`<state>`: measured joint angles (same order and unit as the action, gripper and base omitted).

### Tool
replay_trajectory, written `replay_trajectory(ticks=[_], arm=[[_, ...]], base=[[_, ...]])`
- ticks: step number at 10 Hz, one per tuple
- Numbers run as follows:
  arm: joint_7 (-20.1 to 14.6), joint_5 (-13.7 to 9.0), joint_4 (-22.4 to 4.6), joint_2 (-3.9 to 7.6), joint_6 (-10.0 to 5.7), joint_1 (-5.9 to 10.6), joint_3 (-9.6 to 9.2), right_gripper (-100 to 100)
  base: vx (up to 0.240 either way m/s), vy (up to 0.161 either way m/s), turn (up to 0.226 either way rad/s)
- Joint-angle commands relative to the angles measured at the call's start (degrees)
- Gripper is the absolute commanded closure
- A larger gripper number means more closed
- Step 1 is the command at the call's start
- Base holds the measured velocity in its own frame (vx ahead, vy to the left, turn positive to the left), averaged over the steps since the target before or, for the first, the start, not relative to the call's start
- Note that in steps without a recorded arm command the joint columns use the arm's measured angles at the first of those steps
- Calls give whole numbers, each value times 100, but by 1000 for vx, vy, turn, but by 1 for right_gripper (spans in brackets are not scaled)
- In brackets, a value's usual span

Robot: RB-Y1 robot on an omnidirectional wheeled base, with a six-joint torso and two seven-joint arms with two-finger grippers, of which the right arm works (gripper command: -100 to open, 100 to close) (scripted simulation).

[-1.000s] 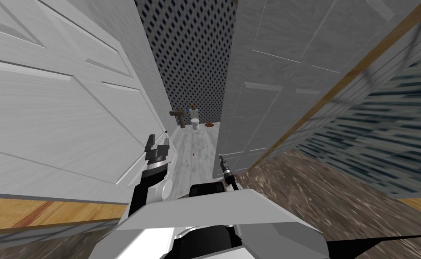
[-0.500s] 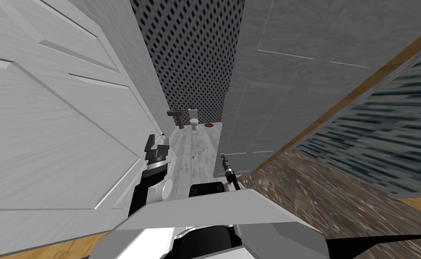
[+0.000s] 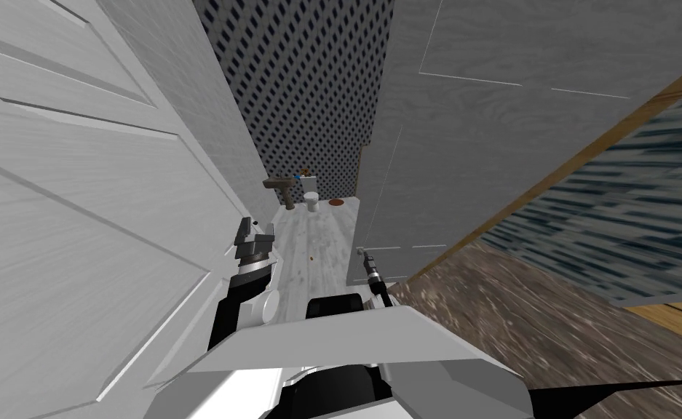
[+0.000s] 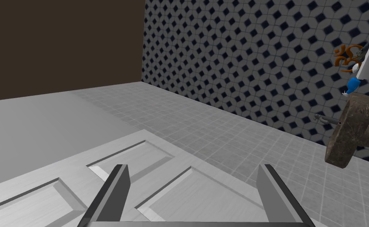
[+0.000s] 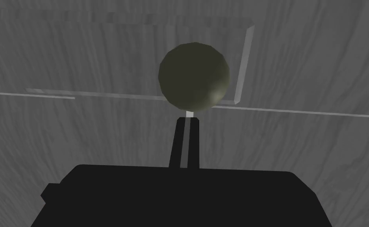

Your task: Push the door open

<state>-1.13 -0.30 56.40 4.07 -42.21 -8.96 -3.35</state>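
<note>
Grey door (image 5: 81,47): right fingers (image 5: 176,146) closed at knob (image 5: 194,75), left fingers (image 4: 112,193) spread.

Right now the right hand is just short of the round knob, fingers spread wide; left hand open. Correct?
No. The right wrist view shows the right hand shut, not spread wide, just short of the round knob; the left hand is open.

My left arm (image 3: 231,309), white and grey with dark joints, reaches forward and upward on my left side. The left gripper (image 3: 254,231), a dark box carrying two thin, light grey blade fingers (image 4: 114,193), stands with them spread wide apart. My right arm (image 3: 373,282) extends low and straight ahead near the middle; the slim right gripper (image 3: 364,255) has its fingers (image 5: 177,146) drawn together, a bare sliver between them.
</note>
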Motion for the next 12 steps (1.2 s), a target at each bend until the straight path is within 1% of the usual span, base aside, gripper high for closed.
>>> replay_trajectory(ticks=[1,4,6,7,8,12], arm=[[-19,-1,23,9,7,-26,-16,-100],[-42,-13,104,-28,6,-110,-46,-100],[-61,-24,172,-113,6,-180,-71,-100],[-63,-23,172,-74,22,-162,-63,-100],[-53,-31,124,-52,-7,-134,-40,-100],[-22,-46,17,-55,-73,-64,10,-100]], base=[[-164,46,-21],[-194,44,-28],[-226,66,-43],[-104,33,-12],[89,7,26],[189,4,21]])
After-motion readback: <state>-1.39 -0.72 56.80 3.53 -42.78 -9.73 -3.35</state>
